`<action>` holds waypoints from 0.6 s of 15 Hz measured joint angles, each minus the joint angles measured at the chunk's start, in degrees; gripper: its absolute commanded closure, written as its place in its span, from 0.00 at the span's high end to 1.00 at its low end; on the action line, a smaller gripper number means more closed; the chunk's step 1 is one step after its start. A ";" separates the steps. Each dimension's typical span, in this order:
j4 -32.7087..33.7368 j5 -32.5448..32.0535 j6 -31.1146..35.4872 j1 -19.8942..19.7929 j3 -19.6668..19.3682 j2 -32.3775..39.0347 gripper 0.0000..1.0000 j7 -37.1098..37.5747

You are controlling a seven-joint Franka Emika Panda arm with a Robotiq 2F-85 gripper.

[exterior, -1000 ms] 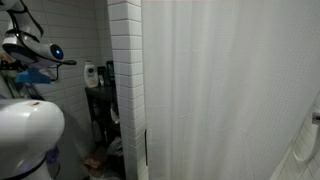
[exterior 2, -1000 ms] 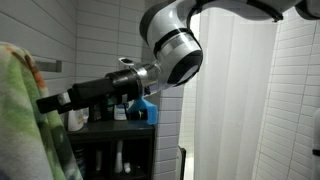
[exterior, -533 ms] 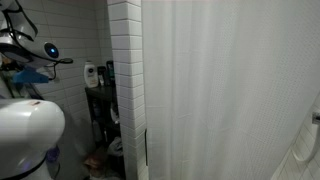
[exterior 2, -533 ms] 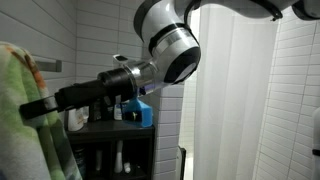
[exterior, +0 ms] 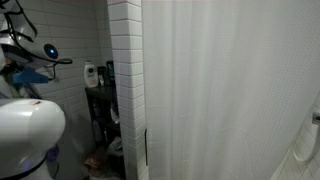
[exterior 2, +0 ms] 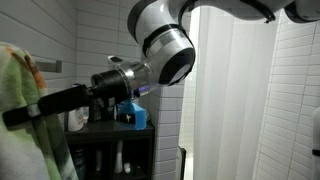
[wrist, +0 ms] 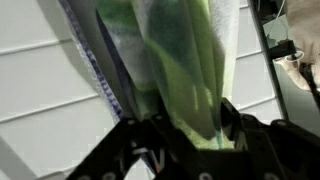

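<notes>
Right now the gripper [wrist: 188,138] stands with its fingers on either side of a hanging fold of the green-and-white towel [wrist: 185,65]. The jaws are at a middling width with cloth filling the gap between them. Whether they are actually pressing the fabric or only bracketing it cannot be told from the wrist view. In an exterior view the towel [exterior 2: 18,100] hangs at the far edge of the frame against the tiled wall [exterior 2: 60,30], and the arm [exterior 2: 165,45] stretches out long and nearly level to reach it.

The main risk is a poor bite. The cloth is soft and bunched, so the fingers may catch only a thin outer layer, which would likely slide free under any pull. A darker-edged strip [wrist: 100,75] hangs just beside the fold and could be caught along with it. The towel seems to hang from a bar on the wall, so a sideways tug could snag it or pull the whole thing down to the floor. With the arm this extended, the wrist probably has little freedom left to correct its angle. The forearm also passes close above the shelf [exterior 2: 100,135] and its bottles, which a dip could knock.
</notes>
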 measured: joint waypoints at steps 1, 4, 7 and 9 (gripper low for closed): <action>0.25 0.00 0.18 0.00 -0.01 0.19 0.16 -0.08; 0.82 0.00 1.02 0.09 -0.01 0.48 0.01 -0.14; 1.15 0.00 1.32 0.16 -0.01 0.57 0.02 -0.21; 1.21 0.00 1.37 0.16 -0.01 0.58 0.04 -0.31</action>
